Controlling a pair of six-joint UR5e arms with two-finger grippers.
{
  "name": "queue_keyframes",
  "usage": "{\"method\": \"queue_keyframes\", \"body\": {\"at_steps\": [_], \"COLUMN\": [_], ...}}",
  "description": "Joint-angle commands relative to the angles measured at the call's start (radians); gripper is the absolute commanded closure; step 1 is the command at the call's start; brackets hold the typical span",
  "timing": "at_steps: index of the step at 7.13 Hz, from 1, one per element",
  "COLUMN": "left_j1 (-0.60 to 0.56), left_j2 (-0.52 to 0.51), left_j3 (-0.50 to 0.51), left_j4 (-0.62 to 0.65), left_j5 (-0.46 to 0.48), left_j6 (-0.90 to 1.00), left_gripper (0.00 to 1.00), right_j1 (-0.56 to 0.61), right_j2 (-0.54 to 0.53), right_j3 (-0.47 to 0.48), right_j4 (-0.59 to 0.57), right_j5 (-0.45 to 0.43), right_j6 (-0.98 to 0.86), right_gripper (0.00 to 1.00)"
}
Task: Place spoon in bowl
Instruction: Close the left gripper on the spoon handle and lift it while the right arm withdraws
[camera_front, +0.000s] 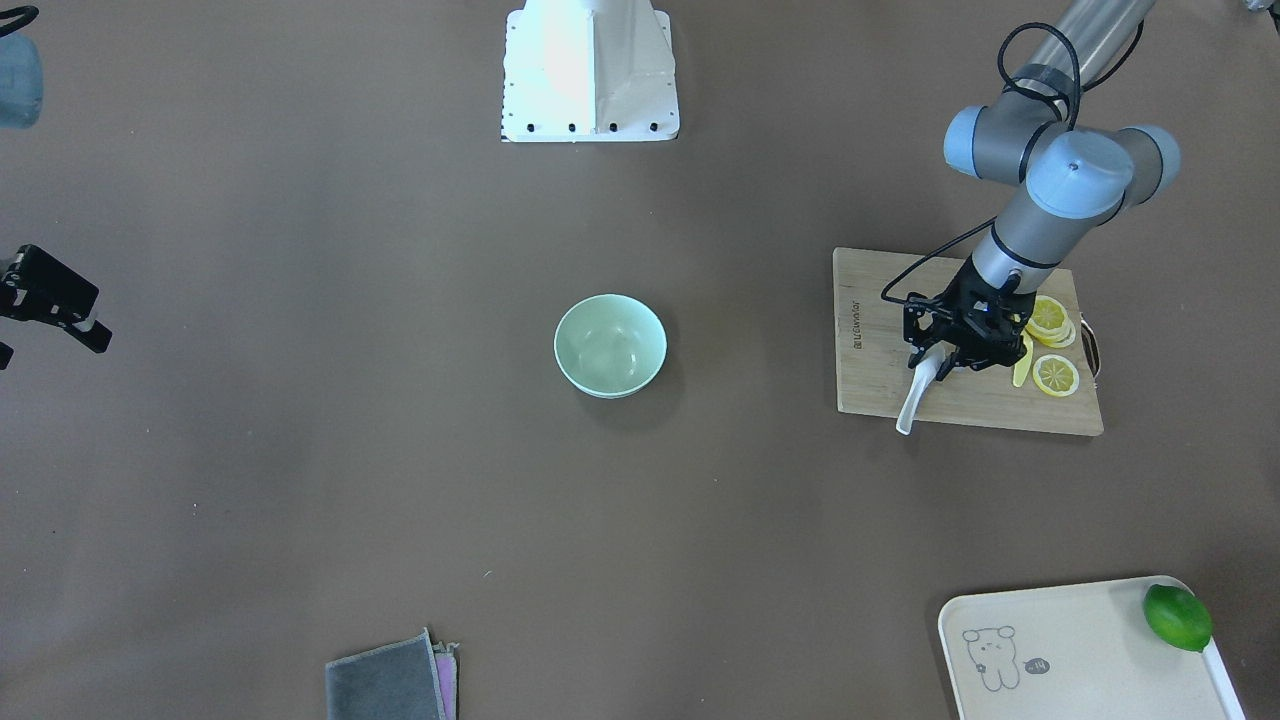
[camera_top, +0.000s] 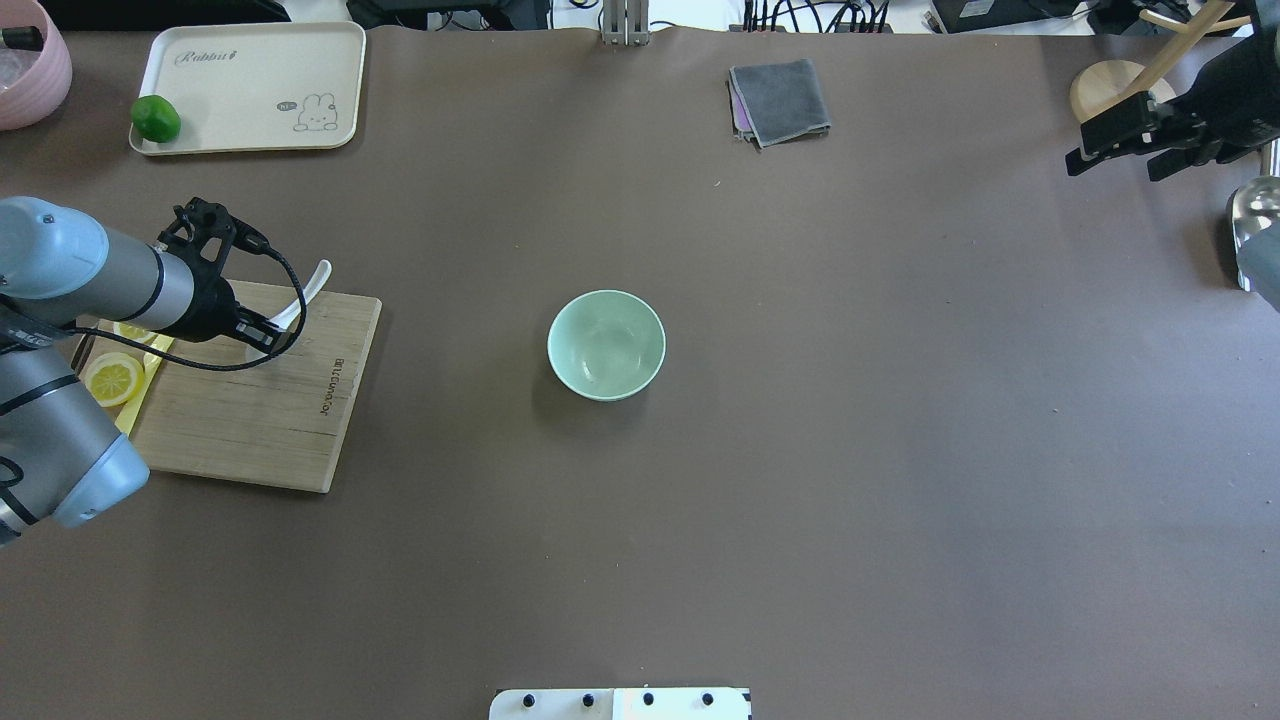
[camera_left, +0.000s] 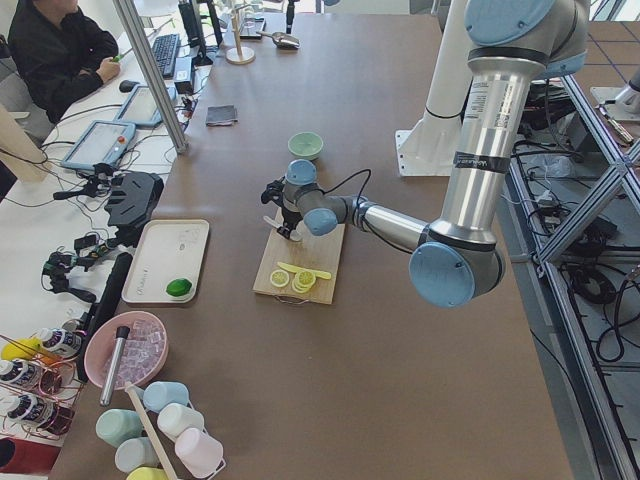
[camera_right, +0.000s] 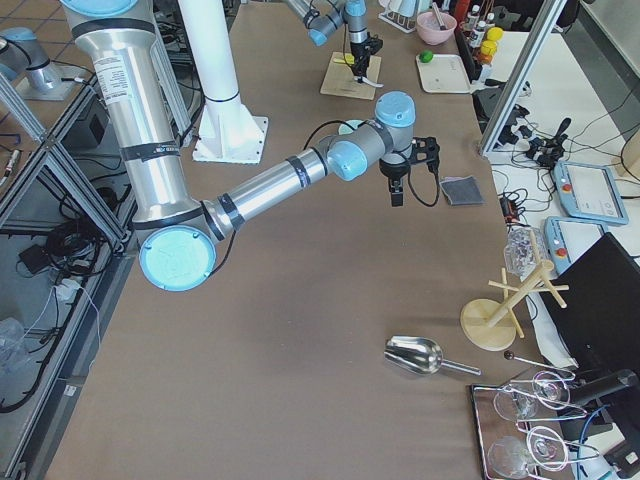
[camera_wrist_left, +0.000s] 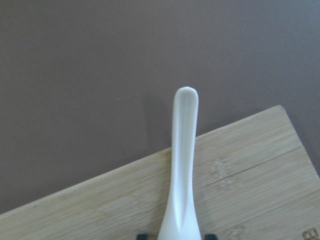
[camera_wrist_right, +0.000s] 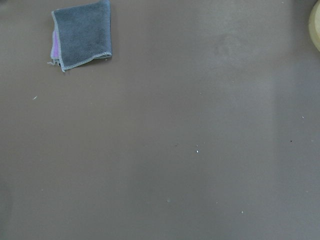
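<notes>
This is a robot lab; two big robot arms (camera_left: 470, 180) stand bolted by a long brown table (camera_left: 400, 330); a metal frame (camera_left: 575, 190) and wires (camera_left: 595, 285) sit beside it; a person (camera_left: 45, 45) sits at a side desk with a keyboard (camera_left: 165, 55) and tablets (camera_left: 98, 145); cups (camera_left: 160, 425) and a tray (camera_left: 165, 260) lie on the table.
</notes>
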Motion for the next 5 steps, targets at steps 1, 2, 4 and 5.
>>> {"method": "queue_keyframes", "body": {"at_steps": [1,2,4,5], "left_j1": [-0.018,-0.031,-0.021,0.043], "left_j2": [-0.001,-0.013,-0.152,-0.211], "left_j3": [-0.065,-0.131,-0.203,-0.199], "left_j4": [0.026,0.078,0.205,0.207], "left_j5": [-0.075,-0.105,-0.104,-0.092], "left_j6": [-0.012,-0.044,-0.226,-0.325], "left_gripper": [1.00,1.00,1.00,1.00], "right_j1": [0.092,0.159,0.272,0.307], "right_j2": [-0.018,-0.102,-0.206,-0.228], "right_j3": [0.007,0.016,-0.003,-0.003], "right_j4": [-0.048,-0.054,-0.058,-0.067], "right_j5": [0.047,0.050,0.042,0.032], "right_j6": [-0.069,-0.163,-0.476,-0.508], "right_gripper": [0.00,0.00,0.00,0.00]}}
